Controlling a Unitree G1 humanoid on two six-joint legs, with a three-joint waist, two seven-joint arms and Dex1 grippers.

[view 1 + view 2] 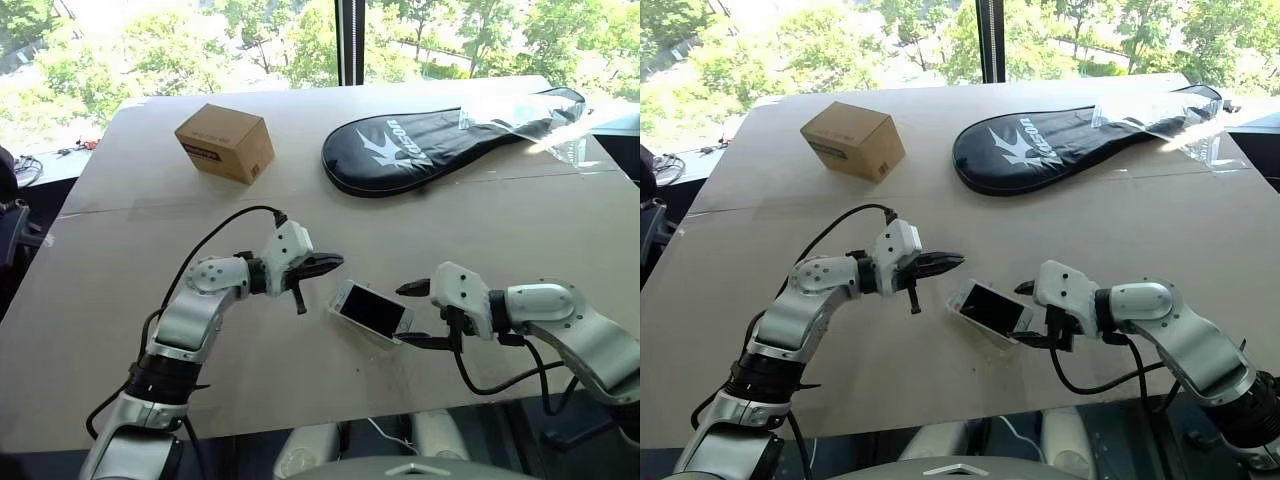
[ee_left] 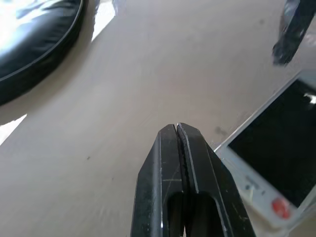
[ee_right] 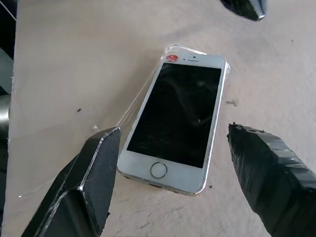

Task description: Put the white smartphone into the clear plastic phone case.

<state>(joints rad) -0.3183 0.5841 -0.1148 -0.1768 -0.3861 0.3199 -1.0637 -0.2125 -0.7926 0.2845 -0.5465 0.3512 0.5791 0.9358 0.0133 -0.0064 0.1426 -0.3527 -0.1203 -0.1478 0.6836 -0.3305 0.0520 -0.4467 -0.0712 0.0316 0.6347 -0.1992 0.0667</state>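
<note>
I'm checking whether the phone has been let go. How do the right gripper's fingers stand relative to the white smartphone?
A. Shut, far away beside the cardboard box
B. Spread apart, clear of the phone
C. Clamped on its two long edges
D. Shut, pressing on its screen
B: the right gripper has its two fingers spread wide, with the white smartphone lying untouched on the table beyond them.

The white smartphone point(image 3: 176, 123) has a glossy black screen, a silver edge and a small red sticker at one corner. The clear plastic phone case point(image 3: 139, 94) around it is see-through. The counter point(image 1: 120, 300) is pale tan. A brown cardboard box point(image 1: 225, 142) carries a dark label. The racket cover point(image 1: 420, 145) is black with a white logo and lettering. Both end effectors, left point(image 1: 322, 265) and right point(image 1: 420, 315), have black fingers on white arms.
</note>
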